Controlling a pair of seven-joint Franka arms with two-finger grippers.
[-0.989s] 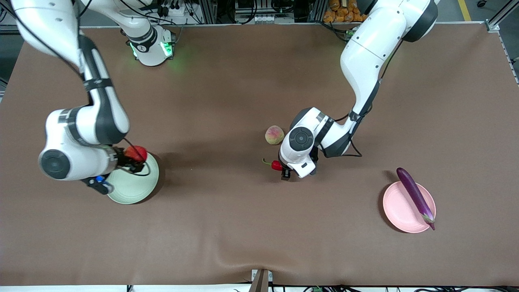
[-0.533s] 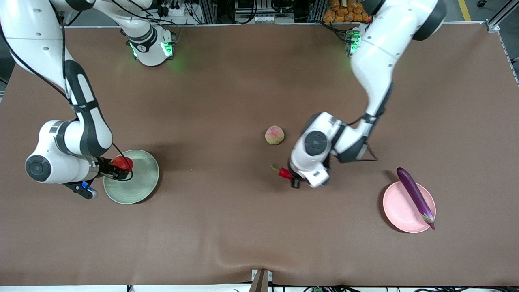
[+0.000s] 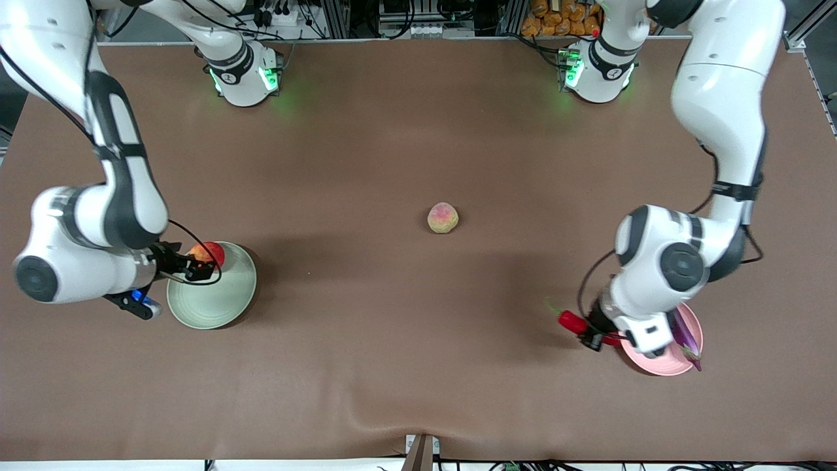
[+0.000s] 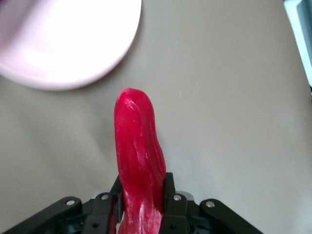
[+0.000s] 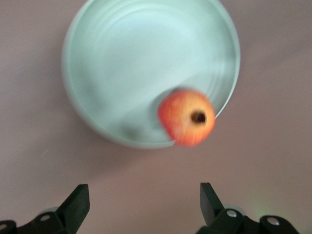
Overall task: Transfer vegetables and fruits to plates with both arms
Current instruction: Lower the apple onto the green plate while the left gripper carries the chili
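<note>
The glossy red chili pepper with its green stem is pinched between the fingers of the left gripper, held in the air just at the rim of the pale pink shallow round plate at the left arm's end of the table; a second ago it was still near the middle of the brown table cover, close to the round yellowish-pink peach, so the carry is almost over and only the last stretch over the plate and the release seem to remain. In the left wrist view the chili juts out past the fingers with the pink plate ahead of it, not yet under it. The long slim glossy purple eggplant already lies on that plate, mostly hidden by the left arm's wrist. At the right arm's end, the round red pomegranate-like fruit with a small crown now sits against the rim of the pale green shallow round plate, on the side farther from the front camera, and the right gripper has let go of it: in the right wrist view its fingers stand spread wide with the fruit free of them (half a second ago it was still clamped). That leaves the peach, untouched, as the likely next fruit for the right arm
</note>
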